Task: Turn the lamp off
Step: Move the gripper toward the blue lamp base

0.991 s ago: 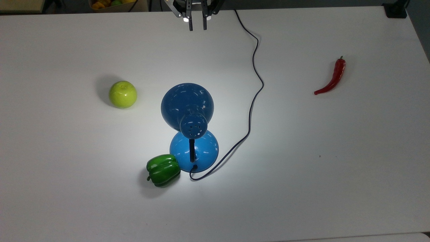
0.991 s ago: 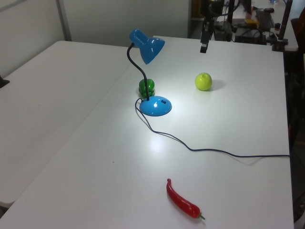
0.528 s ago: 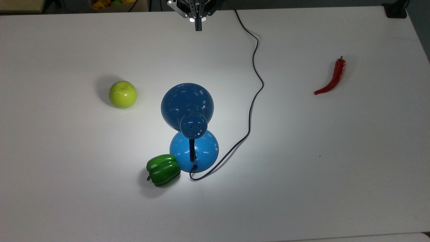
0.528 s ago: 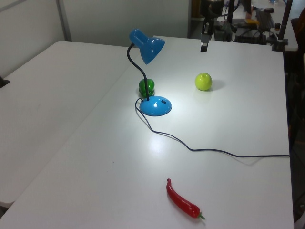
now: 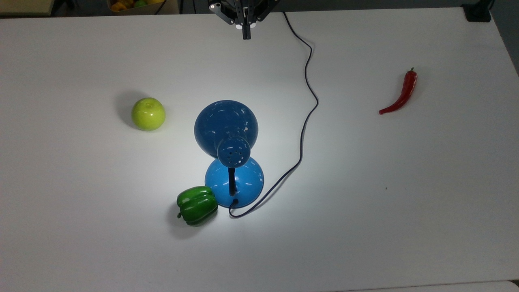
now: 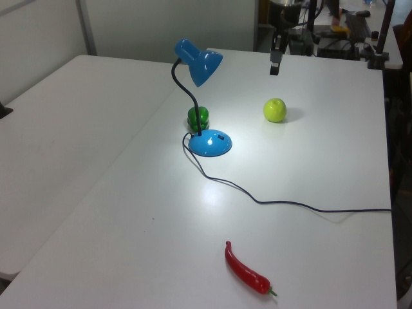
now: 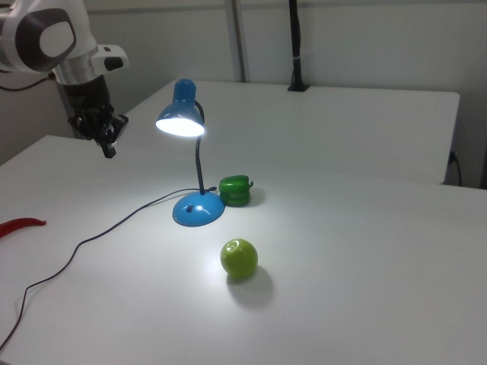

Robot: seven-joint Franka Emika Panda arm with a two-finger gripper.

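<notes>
The lamp (image 5: 229, 150) is found lit, standing near the middle of the white table (image 5: 405, 182), its dome shade casting a bright pool around the round base. A small dark switch is seen on the base in the left view. A green pepper (image 5: 196, 205) rests against the base; a green apple (image 5: 148, 114) lies apart on the top view's left, a red chilli (image 5: 401, 94) well apart on the top view's right.

The gripper (image 5: 246, 35) is held above the far table edge, well clear of the lamp, with its fingers brought together and nothing between them.

The approach step is judged to be in hand. A descent onto the base switch is called for next, passing the shade and cord (image 5: 306, 105) without contact.
</notes>
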